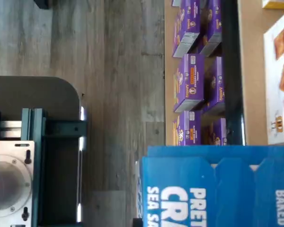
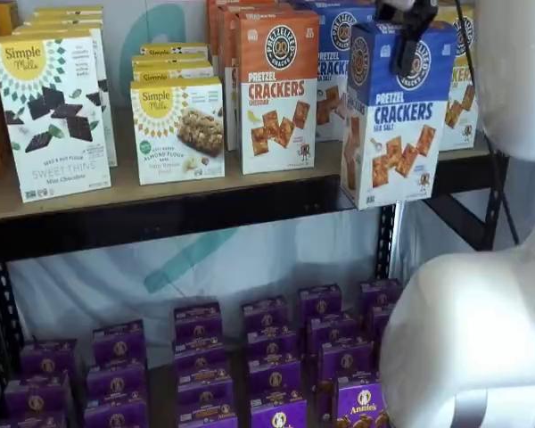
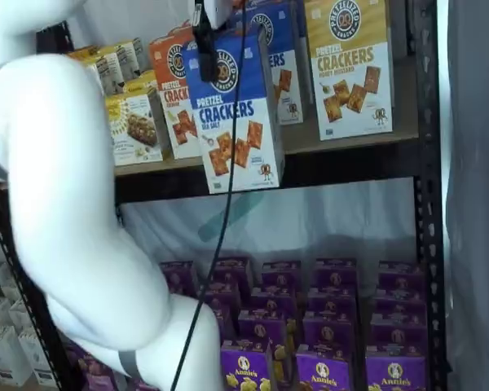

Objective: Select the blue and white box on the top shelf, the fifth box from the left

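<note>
I see my white arm (image 3: 65, 220) filling the 9 o'clock side in a shelf view, and the 4 o'clock corner in the other shelf view. The top shelf (image 2: 160, 209) runs as a tan board with a black front rail, carrying the Simple Mills boxes (image 2: 53, 116) at its 9 o'clock end, an orange-topped Cheddar cracker box (image 2: 279, 89) near the middle, and a yellow-topped cracker box (image 3: 350, 65) toward 3 o'clock. The blue and white box (image 2: 394, 116) hangs out in front of the rail, clear of the board, tilted slightly, with its bottom edge below shelf level in both shelf views. My gripper (image 2: 406, 40) is at 12 o'clock of that box, black fingers clamped over its top edge, holding it. Small purple boxes (image 2: 267, 357) fill the lower level. In the wrist view the blue carton's top flap shows close up above the grey floor (image 1: 109, 94).
</note>
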